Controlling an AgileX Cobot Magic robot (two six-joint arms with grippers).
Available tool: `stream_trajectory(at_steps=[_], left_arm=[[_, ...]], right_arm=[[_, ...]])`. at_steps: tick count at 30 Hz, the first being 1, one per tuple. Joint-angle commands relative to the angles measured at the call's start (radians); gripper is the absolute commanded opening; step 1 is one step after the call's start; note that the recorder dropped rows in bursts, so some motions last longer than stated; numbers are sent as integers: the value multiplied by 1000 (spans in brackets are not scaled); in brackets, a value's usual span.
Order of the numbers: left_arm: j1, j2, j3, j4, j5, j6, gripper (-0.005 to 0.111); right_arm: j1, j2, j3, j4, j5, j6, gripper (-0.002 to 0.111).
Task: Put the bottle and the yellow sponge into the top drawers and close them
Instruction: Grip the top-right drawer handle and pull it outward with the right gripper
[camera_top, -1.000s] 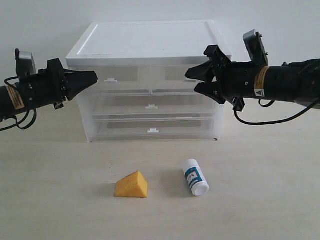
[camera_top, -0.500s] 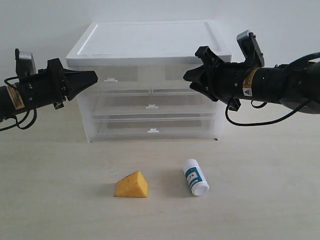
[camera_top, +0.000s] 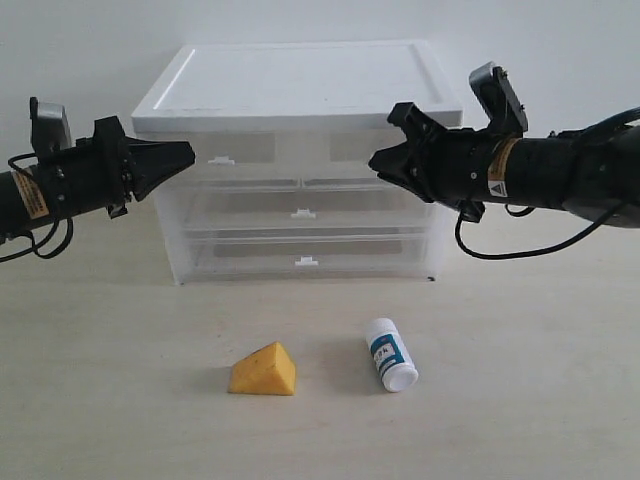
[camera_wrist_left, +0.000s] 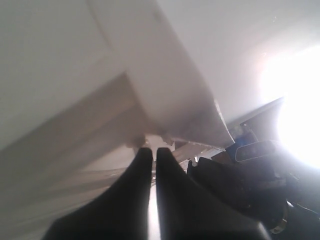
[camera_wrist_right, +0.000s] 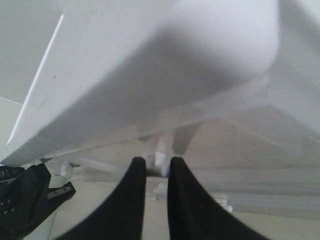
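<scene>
The bottle (camera_top: 391, 354) lies on its side on the table, in front of the drawer unit (camera_top: 300, 85). Left of it rests the yellow sponge (camera_top: 264, 371). Both top drawers are pushed in. My left gripper (camera_top: 190, 152) (camera_wrist_left: 150, 149) hovers shut, just short of the left top drawer's handle (camera_top: 222, 160) (camera_wrist_left: 152, 139). My right gripper (camera_top: 374, 158) (camera_wrist_right: 157, 159) is at the right top drawer's front, its jaws a narrow gap apart. That drawer's white handle (camera_wrist_right: 161, 158) sits at its fingertips; in the exterior view the gripper hides it.
Below the top drawers are two full-width drawers with white handles (camera_top: 303, 213) (camera_top: 305, 261), both shut. The tan table (camera_top: 120, 400) stretches in front of the unit. A pale wall stands behind.
My right gripper has moved left to the right top drawer's front, and its jaws have narrowed. The left arm, bottle and sponge have not moved.
</scene>
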Motion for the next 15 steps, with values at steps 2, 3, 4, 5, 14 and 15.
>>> stream_trajectory(at_steps=[2, 3, 4, 5, 14, 15], left_arm=[[3, -2, -7, -78, 38, 11, 4], [3, -2, -7, -78, 38, 11, 4], [3, -2, -7, -78, 38, 11, 4], [3, -2, -7, -76, 38, 11, 4], [3, -2, -7, -76, 49, 11, 4], [3, -2, -7, -76, 49, 11, 4]], right_arm=[[-1, -45, 83, -47, -72, -57, 0], [-1, -56, 105, -45, -71, -71, 0], [-1, -66, 126, -43, -75, -81, 0], [-1, -76, 143, -41, -78, -88, 0], [-1, -136, 259, -49, -131, -111, 0], [-1, -136, 266, -49, -136, -111, 0]])
